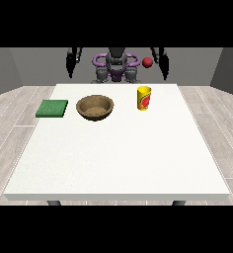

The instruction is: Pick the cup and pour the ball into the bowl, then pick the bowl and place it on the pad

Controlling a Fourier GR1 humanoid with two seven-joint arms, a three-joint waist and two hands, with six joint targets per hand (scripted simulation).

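White tabletop (113, 158) shown with yellow cup (144, 98) standing upright right of the wooden bowl (95, 107); green pad (52, 108) at left. Cup judged light, rigid, best grasped mid-wall. A red ball (147, 62) appeared above it. Robot hand finger states could not be told.

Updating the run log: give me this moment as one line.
cup: upright, untouched | ball: in air above cup | bowl: on table, empty | pad: bare | robot hands: raised behind table

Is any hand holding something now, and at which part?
Nothing is held: both hands hang beside the robot, away from the cup and bowl.
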